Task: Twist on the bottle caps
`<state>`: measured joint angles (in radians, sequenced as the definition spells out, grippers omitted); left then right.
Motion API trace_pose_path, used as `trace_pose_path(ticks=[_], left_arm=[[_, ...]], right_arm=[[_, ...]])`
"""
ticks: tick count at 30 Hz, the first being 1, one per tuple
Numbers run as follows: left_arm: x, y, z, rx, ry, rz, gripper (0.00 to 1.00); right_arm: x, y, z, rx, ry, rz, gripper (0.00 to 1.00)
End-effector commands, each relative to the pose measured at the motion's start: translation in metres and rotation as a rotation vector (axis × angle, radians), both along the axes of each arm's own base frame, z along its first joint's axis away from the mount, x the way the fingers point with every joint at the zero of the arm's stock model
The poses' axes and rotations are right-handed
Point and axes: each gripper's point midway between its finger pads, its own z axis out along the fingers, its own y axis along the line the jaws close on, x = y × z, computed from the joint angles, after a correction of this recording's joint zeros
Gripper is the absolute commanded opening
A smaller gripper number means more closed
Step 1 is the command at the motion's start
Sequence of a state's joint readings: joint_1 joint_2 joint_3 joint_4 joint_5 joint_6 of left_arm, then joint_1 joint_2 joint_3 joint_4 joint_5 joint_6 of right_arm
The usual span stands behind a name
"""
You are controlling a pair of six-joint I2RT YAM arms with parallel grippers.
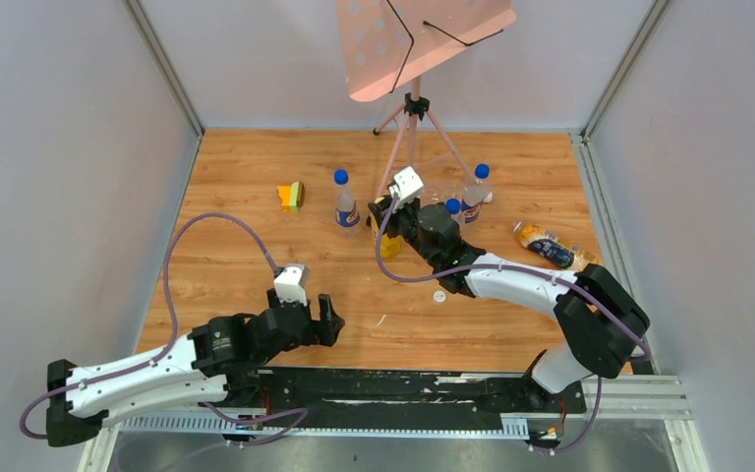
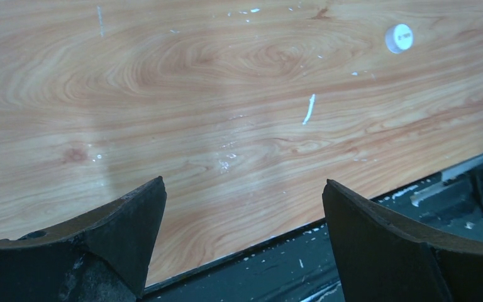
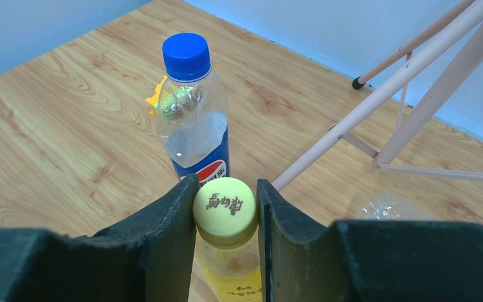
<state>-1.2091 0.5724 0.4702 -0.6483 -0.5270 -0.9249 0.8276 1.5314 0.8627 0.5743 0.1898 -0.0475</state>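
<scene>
From above, your right gripper (image 1: 385, 212) sits on the small yellow plastic bottle (image 1: 390, 244); a pink tripod stand (image 1: 414, 104) is just behind it.

Left wrist: the left gripper (image 2: 244, 189) has its fingers (image 2: 132, 217) wide apart and empty.

Right wrist: the fingers are clamped on the round yellow screw cap (image 3: 224, 202) atop that bottle, which is probably light and tippy, so grip the cap's side. A clear blue-capped bottle (image 3: 195, 126) stands close behind.

We hold left claw (image 2: 242, 189) wide open, low, close in; right arm (image 1: 516, 280) stretched forward, right claw (image 3: 225, 204) pinched tight.
</scene>
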Motion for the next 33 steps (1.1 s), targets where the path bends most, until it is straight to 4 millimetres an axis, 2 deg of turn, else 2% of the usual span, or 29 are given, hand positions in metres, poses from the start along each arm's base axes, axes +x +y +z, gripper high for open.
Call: trace_pose_path(ticks=[1, 3, 7, 12, 21, 23, 25, 30, 33], left_arm=[[-0.004, -0.013, 0.012, -0.163, 0.001, -0.005, 1.00], [-0.004, -0.013, 0.010, -0.161, 0.008, 0.001, 1.00], [-0.003, -0.017, 0.007, -0.125, 0.023, -0.004, 1.00], [-0.002, -0.020, 0.003, -0.085, 0.046, 0.006, 1.00], [-0.005, -0.014, 0.004, -0.136, 0.042, 0.020, 1.00], [-0.006, -0.012, 0.004, -0.160, 0.043, 0.028, 1.00], [-0.007, -0.010, 0.005, -0.187, 0.043, 0.033, 1.00], [-0.012, -0.018, 0.011, -0.272, 0.037, -0.008, 1.00], [-0.012, -0.019, 0.012, -0.285, 0.036, -0.014, 1.00]], right_arm=[[0.002, 0.000, -0.002, 0.039, 0.012, -0.007, 0.14], [0.001, 0.001, -0.002, 0.037, 0.015, -0.002, 0.19], [0.001, 0.001, -0.003, 0.026, 0.026, 0.002, 0.37], [-0.002, 0.002, 0.008, 0.017, 0.035, 0.017, 0.56], [-0.011, -0.002, 0.043, 0.054, 0.008, 0.036, 0.74], [-0.015, -0.003, 0.054, 0.066, -0.003, 0.049, 0.83], [-0.019, -0.006, 0.066, 0.072, -0.013, 0.056, 0.97], [-0.025, -0.027, 0.102, 0.074, -0.046, 0.001, 1.00], [-0.020, -0.056, 0.116, 0.044, -0.034, -0.120, 1.00]])
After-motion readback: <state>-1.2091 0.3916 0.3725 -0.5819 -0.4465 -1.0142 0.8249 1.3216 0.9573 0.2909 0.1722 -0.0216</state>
